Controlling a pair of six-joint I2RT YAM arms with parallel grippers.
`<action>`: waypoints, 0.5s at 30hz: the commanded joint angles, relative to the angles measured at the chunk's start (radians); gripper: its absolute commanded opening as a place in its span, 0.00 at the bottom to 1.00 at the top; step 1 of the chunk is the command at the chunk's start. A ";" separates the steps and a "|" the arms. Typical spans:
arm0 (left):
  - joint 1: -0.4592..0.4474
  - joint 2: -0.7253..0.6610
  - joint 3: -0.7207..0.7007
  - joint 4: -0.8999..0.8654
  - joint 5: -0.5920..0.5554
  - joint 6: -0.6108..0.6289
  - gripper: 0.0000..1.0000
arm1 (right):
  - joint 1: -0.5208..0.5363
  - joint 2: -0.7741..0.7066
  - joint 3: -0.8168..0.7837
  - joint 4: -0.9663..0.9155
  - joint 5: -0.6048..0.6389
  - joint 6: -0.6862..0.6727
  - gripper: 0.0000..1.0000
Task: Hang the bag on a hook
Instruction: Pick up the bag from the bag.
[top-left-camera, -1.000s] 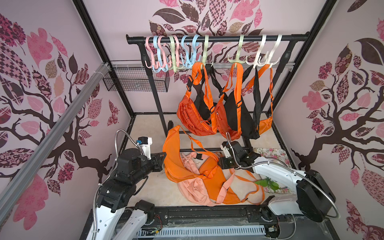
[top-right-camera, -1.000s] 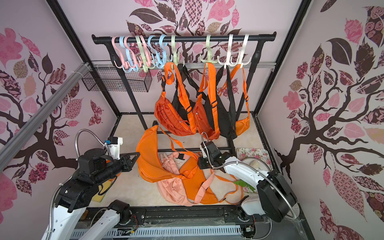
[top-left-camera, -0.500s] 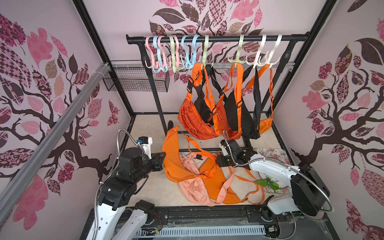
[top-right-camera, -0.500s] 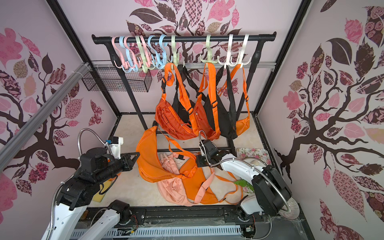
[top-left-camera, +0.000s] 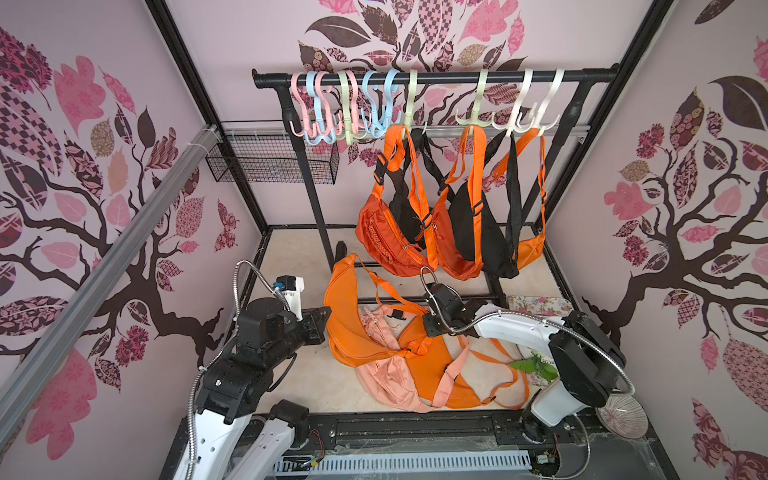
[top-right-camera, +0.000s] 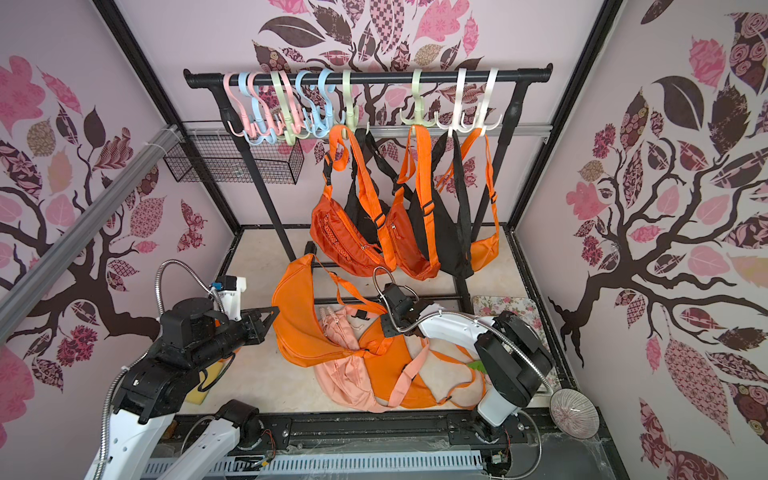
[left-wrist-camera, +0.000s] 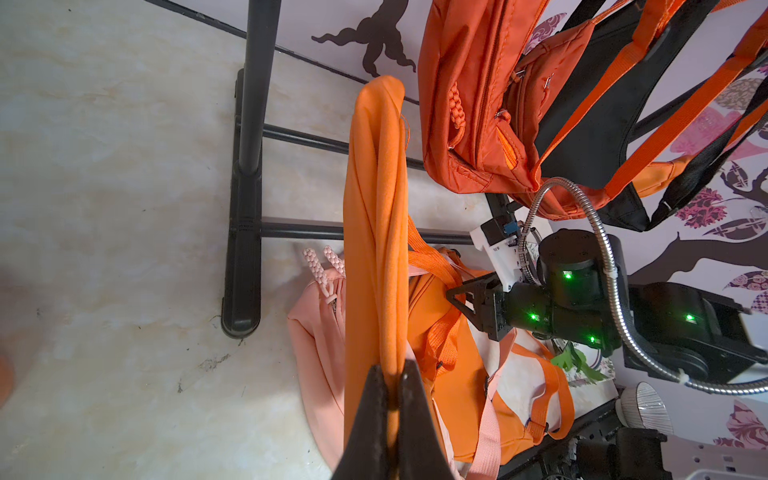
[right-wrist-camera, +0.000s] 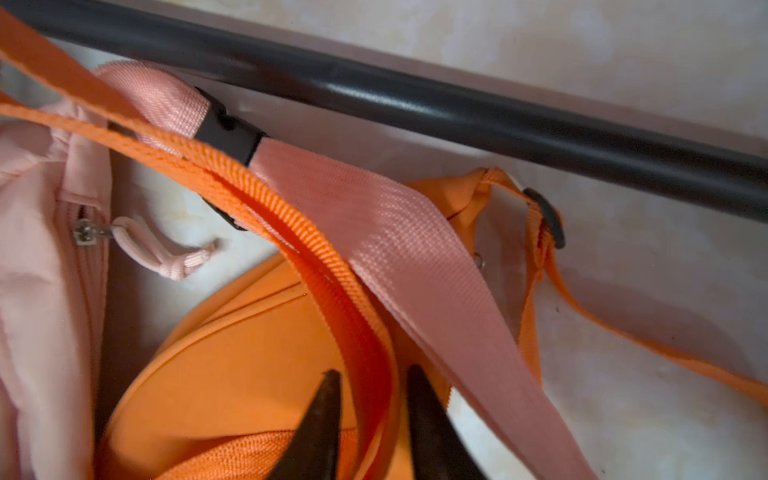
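A bright orange bag (top-left-camera: 353, 324) (top-right-camera: 299, 328) stands half lifted off the floor at the left of a pile. My left gripper (top-left-camera: 326, 311) (left-wrist-camera: 390, 374) is shut on its folded edge, and the fabric rises between the pads in the left wrist view. That bag's orange strap (right-wrist-camera: 316, 257) runs to my right gripper (top-left-camera: 426, 328) (right-wrist-camera: 372, 374), whose jaws are open around it low over the pile. Several pastel hooks (top-left-camera: 332, 120) hang bare at the left end of the black rail (top-left-camera: 436, 77).
Orange and black bags (top-left-camera: 436, 232) hang from the hooks on the right. A peach bag (top-left-camera: 386, 374) and another orange bag (top-left-camera: 436, 374) lie on the floor. The rack's post (top-left-camera: 307, 178), a wire basket (top-left-camera: 274, 160), a floral cloth (top-left-camera: 536, 305) and a bowl (top-left-camera: 623, 419) stand around.
My right gripper has shifted a little left over the pile and its jaws stand open around the orange strap. The left gripper still holds the bag in about the same place.
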 joint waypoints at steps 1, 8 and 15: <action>0.004 -0.031 -0.032 0.039 -0.008 0.012 0.00 | 0.005 -0.026 0.010 0.002 0.039 -0.009 0.00; 0.006 -0.149 -0.079 0.158 0.050 0.016 0.00 | 0.010 -0.256 -0.042 0.014 0.077 -0.024 0.00; 0.004 -0.300 -0.108 0.297 0.091 0.036 0.00 | 0.010 -0.609 -0.051 0.087 0.222 -0.143 0.00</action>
